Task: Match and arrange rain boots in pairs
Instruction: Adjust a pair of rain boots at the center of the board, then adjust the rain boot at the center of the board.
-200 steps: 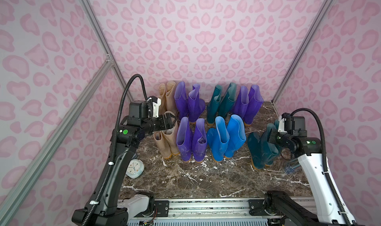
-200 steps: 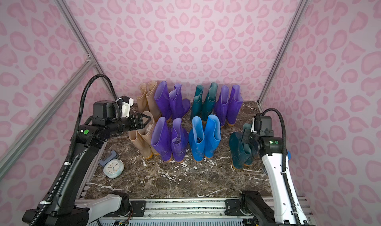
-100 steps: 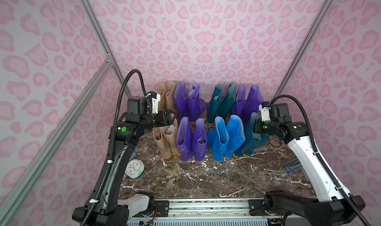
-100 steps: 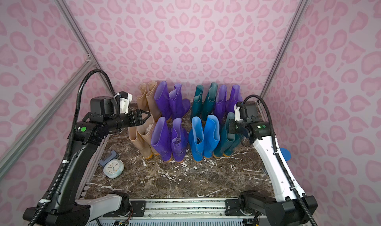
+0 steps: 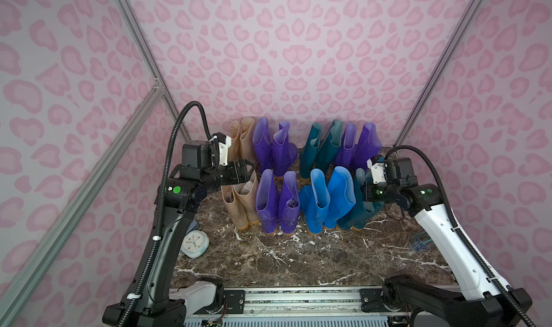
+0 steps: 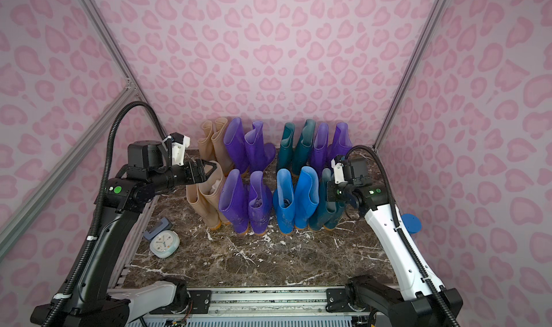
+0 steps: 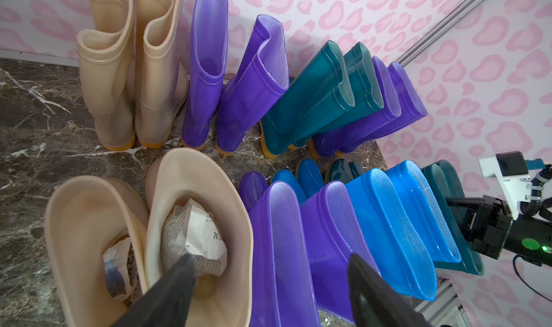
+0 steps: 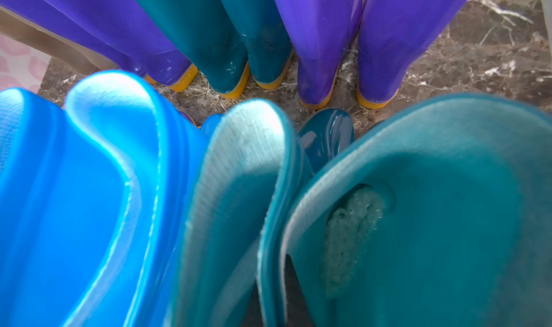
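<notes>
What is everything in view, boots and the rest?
Beige boots: 4, beige, left end, one pair per row.
Purple boots: 6, purple, two pairs back, one front.
Teal boots: 4, dark teal, one pair back, one front right end.
Blue boots: 2, bright blue, front, between purple and teal.
Clock: 1, pale, table's front left.
Grey thing: 1, grey, beside clock.
Blue round thing: 1, blue, past table's right edge.
Left gripper: 1, black, open above front beige boots.
Right gripper: 1, black, shut on front teal boots.
</notes>
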